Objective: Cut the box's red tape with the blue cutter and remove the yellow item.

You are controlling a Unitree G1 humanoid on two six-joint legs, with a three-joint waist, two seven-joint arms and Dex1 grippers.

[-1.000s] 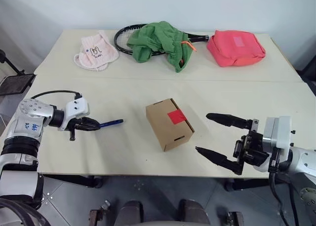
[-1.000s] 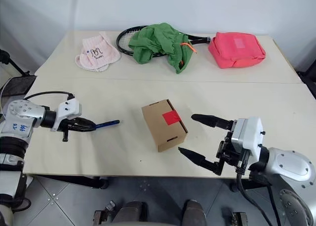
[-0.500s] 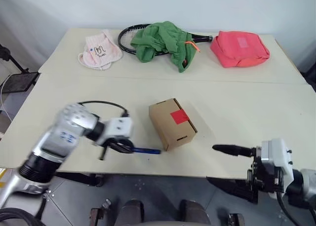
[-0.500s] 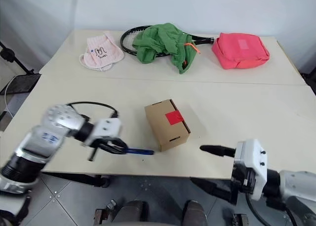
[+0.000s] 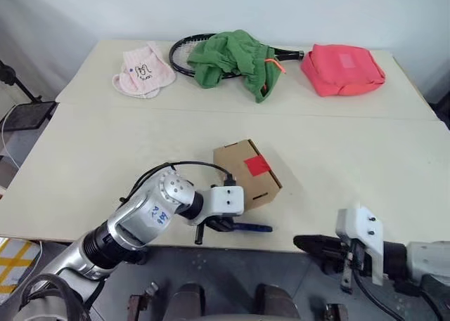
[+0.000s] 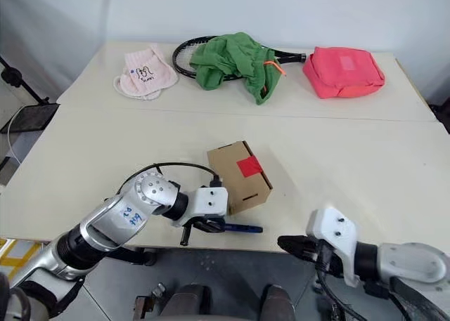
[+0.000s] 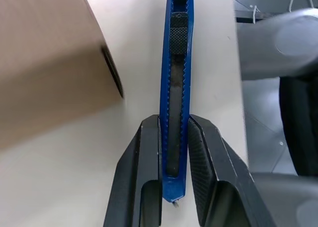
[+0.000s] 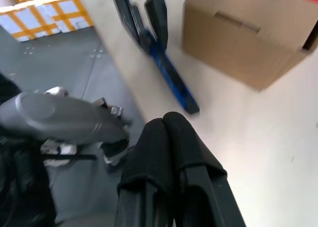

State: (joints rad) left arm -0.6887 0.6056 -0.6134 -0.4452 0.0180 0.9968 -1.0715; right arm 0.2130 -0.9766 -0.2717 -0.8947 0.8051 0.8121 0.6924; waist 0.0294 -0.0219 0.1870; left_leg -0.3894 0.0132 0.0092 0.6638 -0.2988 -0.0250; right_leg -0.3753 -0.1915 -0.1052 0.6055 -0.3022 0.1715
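The brown box (image 5: 246,172) stands near the table's front middle, with the square of red tape (image 5: 256,165) across its top flap seam. My left gripper (image 5: 219,224) is just in front of the box, shut on the blue cutter (image 5: 249,227). The cutter lies low over the table's front edge and points right. In the left wrist view the fingers (image 7: 144,172) clamp the cutter (image 7: 175,88) at its rear end, beside the box (image 7: 49,63). My right gripper (image 5: 301,243) is shut and empty at the front edge, right of the cutter's tip (image 8: 171,80). The yellow-patterned item is on the floor off the table's front left corner.
Along the back of the table lie a pink cloth (image 5: 144,70), a black racket (image 5: 184,53) partly under a green garment (image 5: 235,57), and a pink-red bag (image 5: 342,69). The table's front edge (image 5: 302,231) runs just under both grippers.
My left arm swung right with the cutter, from the table's left side to just in front of the box. My right gripper sank toward the front edge and went from open to shut.
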